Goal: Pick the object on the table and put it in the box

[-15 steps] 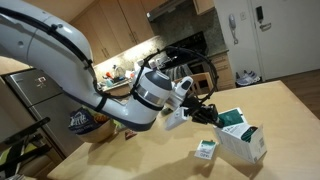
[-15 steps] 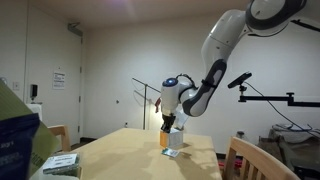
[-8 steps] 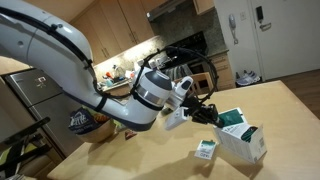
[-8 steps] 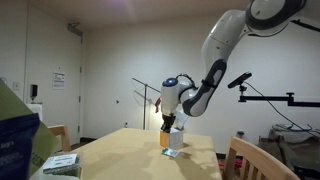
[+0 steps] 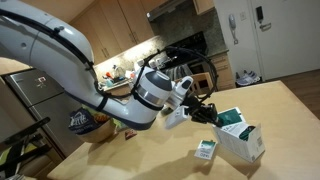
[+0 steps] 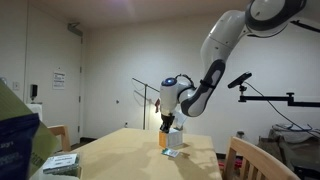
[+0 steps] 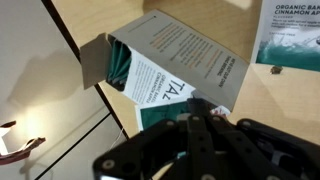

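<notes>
Stillness marks the last second: the gripper stays poised at the box with its fingers pressed together (whether nipping anything is unclear). The teal object seems lodged in the box's open mouth.

Setting: home kitchen with a dining corner. In an exterior view, beyond and above the fingers: wooden wall cabinets, range hood, black stove, lit cluttered counter. Steel fridge well to one side of the fingers. Wooden table beneath them. In an exterior view, a wooden chair stands apart from the fingers, against plain white walls.
</notes>
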{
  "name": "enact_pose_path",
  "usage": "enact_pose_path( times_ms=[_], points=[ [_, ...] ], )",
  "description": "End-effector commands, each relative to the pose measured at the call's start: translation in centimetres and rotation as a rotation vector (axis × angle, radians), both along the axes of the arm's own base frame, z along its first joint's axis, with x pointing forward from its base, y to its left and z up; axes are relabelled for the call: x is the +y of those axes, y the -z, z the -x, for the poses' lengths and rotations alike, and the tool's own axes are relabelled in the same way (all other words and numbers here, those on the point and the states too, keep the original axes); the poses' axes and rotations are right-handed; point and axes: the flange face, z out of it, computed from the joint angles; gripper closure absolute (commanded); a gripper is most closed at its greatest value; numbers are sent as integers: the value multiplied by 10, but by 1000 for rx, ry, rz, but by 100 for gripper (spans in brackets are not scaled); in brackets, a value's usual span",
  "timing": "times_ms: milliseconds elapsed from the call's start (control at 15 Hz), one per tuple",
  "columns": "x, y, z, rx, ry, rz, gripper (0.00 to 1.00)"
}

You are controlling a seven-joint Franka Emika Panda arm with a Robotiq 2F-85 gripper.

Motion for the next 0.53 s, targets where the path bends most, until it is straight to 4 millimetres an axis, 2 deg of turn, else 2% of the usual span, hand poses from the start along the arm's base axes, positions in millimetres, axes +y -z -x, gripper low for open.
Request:
enact_pose_path(
  times_ms=[0, 467],
  points=[
    [7, -10, 9, -28, -32, 7, 100],
    [-3, -40, 47, -158, -55, 35, 100]
  ],
)
